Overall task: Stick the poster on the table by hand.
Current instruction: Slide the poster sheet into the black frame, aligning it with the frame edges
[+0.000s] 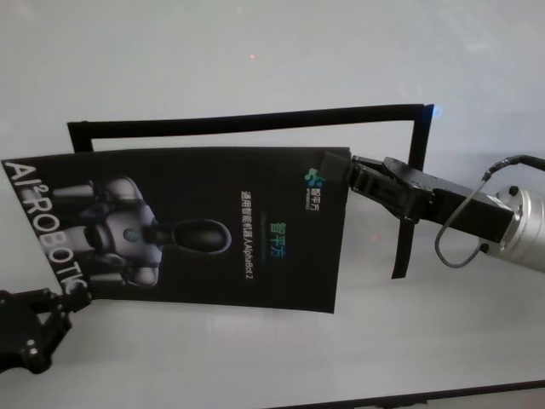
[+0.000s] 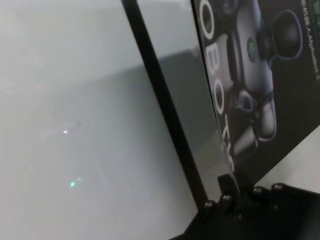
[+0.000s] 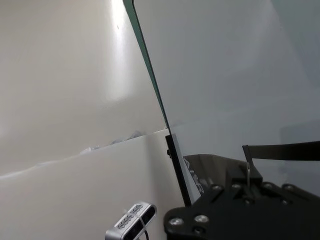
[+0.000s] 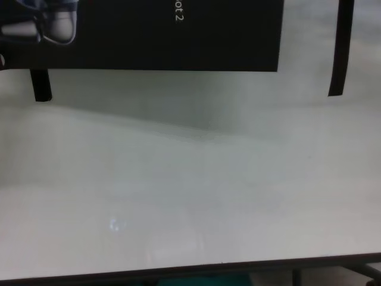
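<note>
The poster (image 1: 213, 256) is a glossy black sheet with a grey-white robot picture and white lettering, held a little above the white table (image 1: 255, 51). My right gripper (image 1: 341, 175) is shut on the upper end of its right edge. My left gripper (image 1: 66, 300) is at the lower-left corner, and in the left wrist view the poster's (image 2: 280, 75) lettered edge runs into the shut left gripper (image 2: 232, 187). The right wrist view shows the poster (image 3: 150, 75) edge-on above the right gripper (image 3: 245, 175). In the chest view the poster's (image 4: 178, 36) lower edge casts a shadow on the table (image 4: 178, 196).
Narrow black strips lie on the table: one along the far side (image 1: 255, 119), one down the right (image 1: 410, 204), and a short piece at the left (image 4: 40, 83). The table's dark near edge (image 4: 178, 273) runs across the front. A small silver device (image 3: 131, 220) shows below the right wrist.
</note>
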